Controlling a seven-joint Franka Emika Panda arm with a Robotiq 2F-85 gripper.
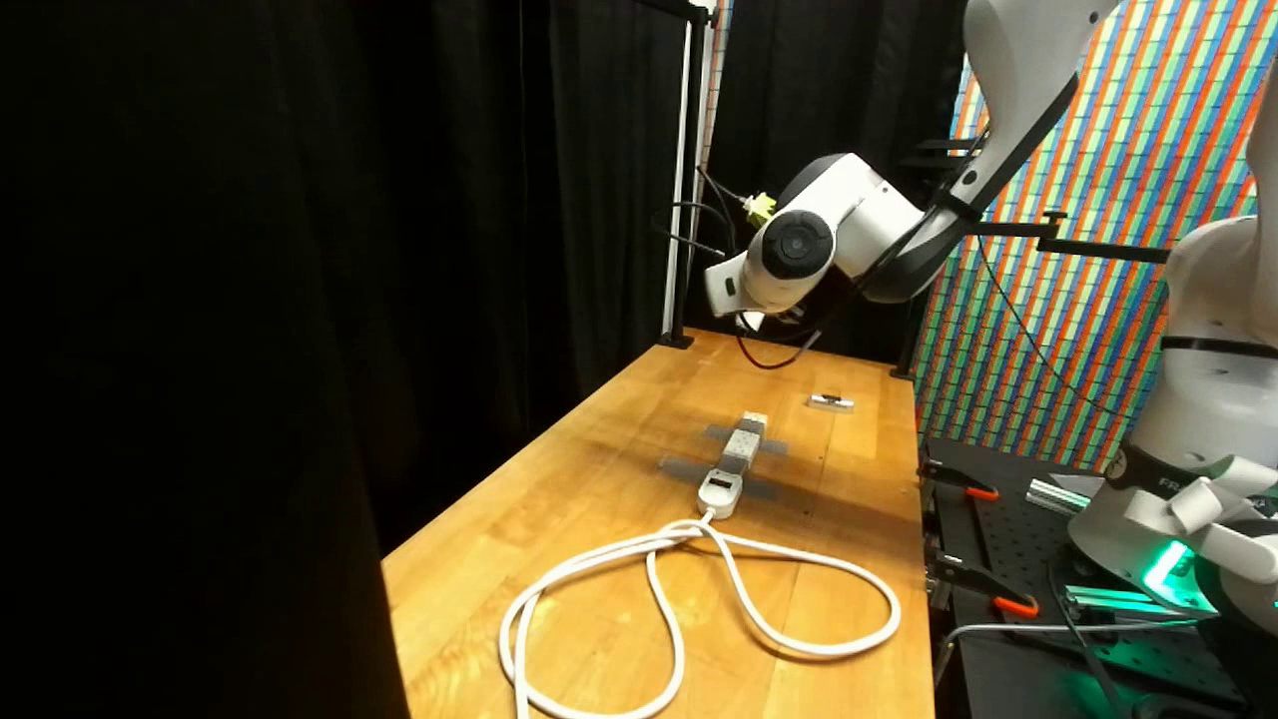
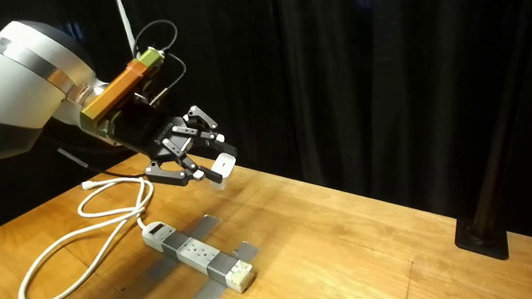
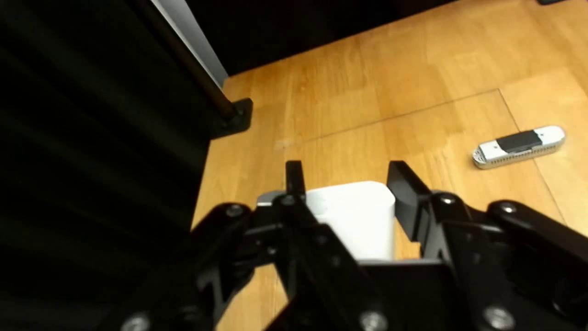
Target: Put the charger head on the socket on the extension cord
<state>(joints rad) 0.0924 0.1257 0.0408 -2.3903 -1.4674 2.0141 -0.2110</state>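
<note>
The charger head [image 2: 224,165] is a small white boxy cube. It also shows in the wrist view [image 3: 356,216] between the two fingers. My gripper [image 2: 221,162] is shut on it and holds it in the air above the table, beyond the socket block. In an exterior view the wrist hides most of the gripper. The socket [image 2: 198,251] is the outlet face of the white-grey block, which lies flat on the table, outlets up; it also shows in the other picture from outside [image 1: 742,445]. The extension cord [image 1: 819,650] lies in loops beyond the block's end.
Grey tape [image 2: 212,293] crosses the block and sticks to the wooden table [image 2: 326,267]. A flat white device with a dark part [image 3: 519,146] lies on the table; it also shows in an exterior view [image 1: 831,402]. A black post base [image 2: 481,238] stands at the table's edge near black curtains.
</note>
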